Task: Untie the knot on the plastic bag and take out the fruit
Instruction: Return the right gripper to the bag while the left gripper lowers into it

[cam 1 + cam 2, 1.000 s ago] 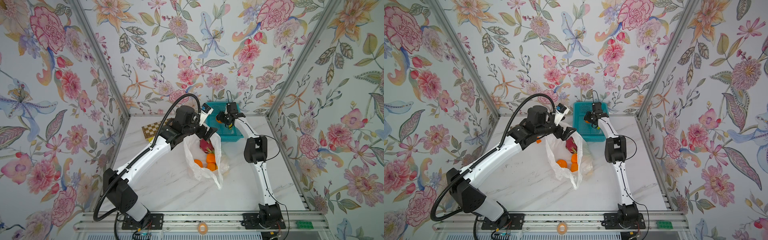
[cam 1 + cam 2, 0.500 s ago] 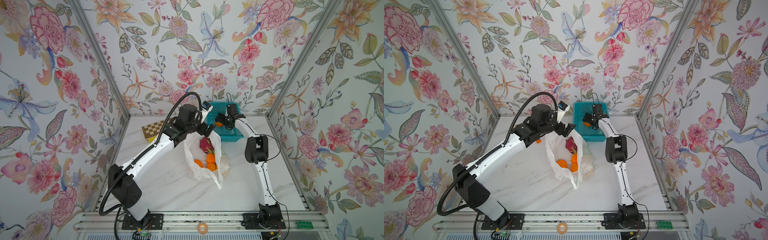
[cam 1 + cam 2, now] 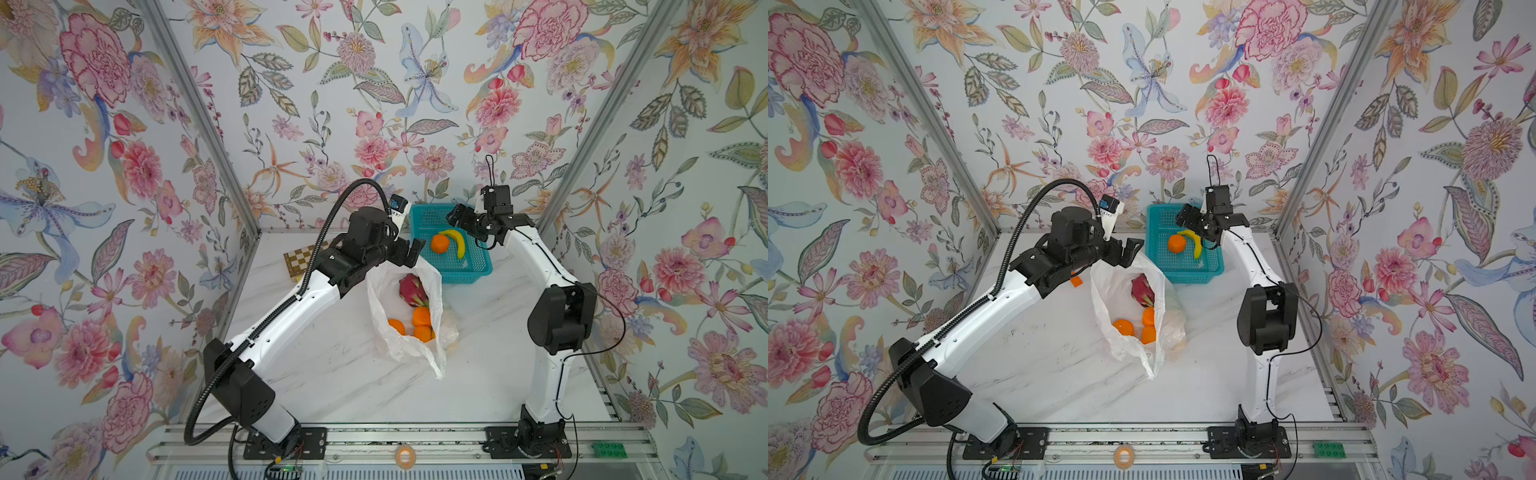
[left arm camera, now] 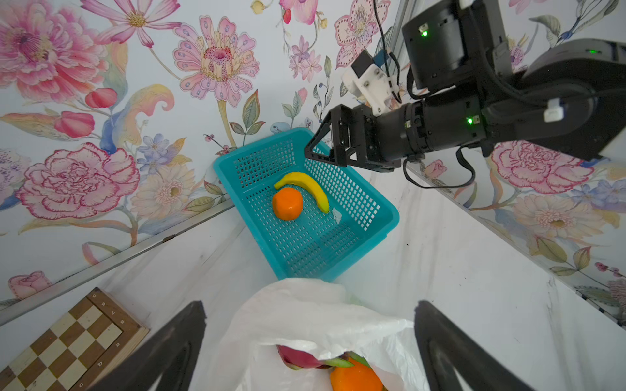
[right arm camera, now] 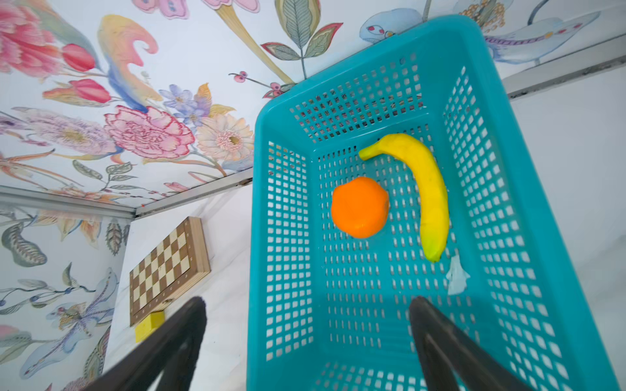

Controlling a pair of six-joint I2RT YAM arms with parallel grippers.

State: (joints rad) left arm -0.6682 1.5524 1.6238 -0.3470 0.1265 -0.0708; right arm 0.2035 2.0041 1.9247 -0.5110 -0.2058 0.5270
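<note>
plastic bag (image 3: 409, 353): lying on the worktop (image 3: 332, 365), mouth gaping toward the basket (image 3: 465, 276); no knot showing.
fruit inside: three oranges (image 3: 422, 316) and a dragon fruit (image 3: 411, 289) are sitting in it.
left fingers (image 4: 169, 348): hovering spread at the bag's mouth, gripping nothing.
basket: holding one orange (image 3: 439, 243) beside a banana (image 3: 460, 245).
right fingers (image 5: 437, 338): hanging spread above the basket, empty.
step: emptying the bag, piece by piece, I'd say.
next move: probably reaching in for the dragon fruit without snagging the thin plastic.

The left fingers (image 4: 437, 338) and right fingers (image 5: 433, 338) stand spread wide.
</note>
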